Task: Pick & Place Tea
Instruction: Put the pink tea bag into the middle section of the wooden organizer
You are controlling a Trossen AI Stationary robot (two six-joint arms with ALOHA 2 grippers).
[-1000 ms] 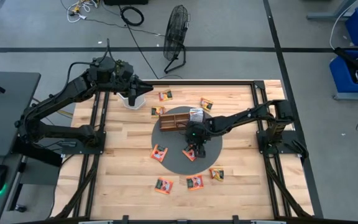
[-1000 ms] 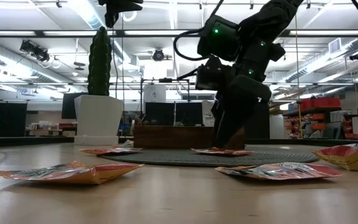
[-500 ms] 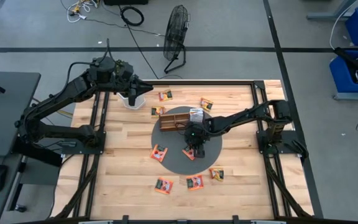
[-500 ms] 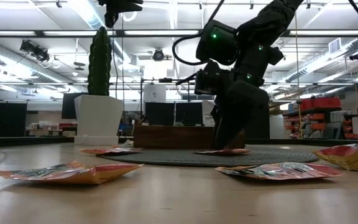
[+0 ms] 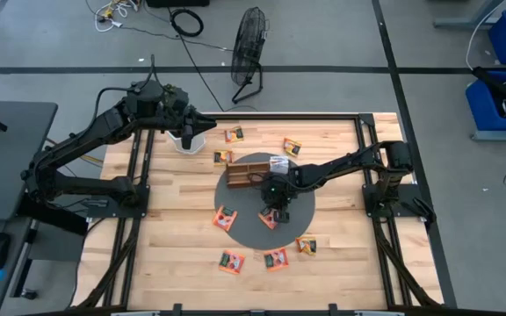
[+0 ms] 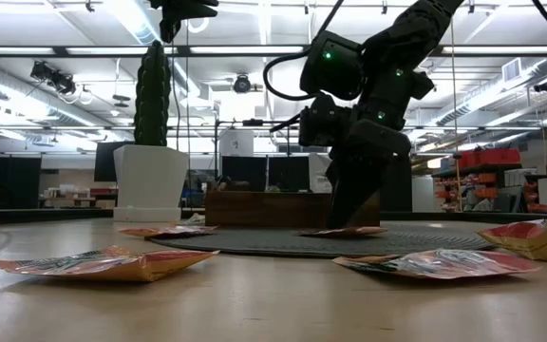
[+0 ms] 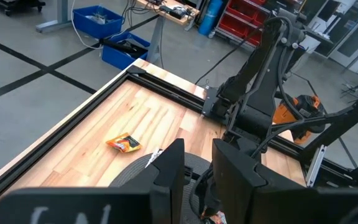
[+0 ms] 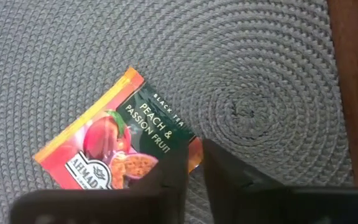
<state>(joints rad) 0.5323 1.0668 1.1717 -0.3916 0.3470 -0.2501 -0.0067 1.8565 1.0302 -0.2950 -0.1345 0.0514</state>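
Note:
A tea sachet (image 8: 114, 152), orange and dark green, lies flat on the round grey mat (image 5: 299, 219). My right gripper (image 5: 271, 213) stands over it, pointing steeply down, closing on its edge; the low view shows the fingertips (image 6: 349, 220) down at the sachet (image 6: 342, 231). The brown wooden tray (image 5: 251, 168) sits at the mat's far side with a white sachet (image 5: 278, 162) at its right end. My left gripper (image 7: 197, 171) is held high over the table's far left corner, its fingers a little apart with nothing between them. My right gripper has the sachet's edge at one corner (image 8: 191, 152) between its two fingers, which come from above, slanting down. The sachet lies flat on the mat, not lifted.
Several more sachets lie around: far side (image 5: 234, 134) (image 5: 292, 147), on the mat's left (image 5: 226, 218), and toward the near edge (image 5: 231, 262) (image 5: 276, 258) (image 5: 307, 246). A white pot with a cactus (image 5: 185, 139) stands at the far left, under my left arm.
My right gripper has nearly closed from half open onto the sachet's edge while staying in place over the mat. The sachet has stayed flat on the mat.

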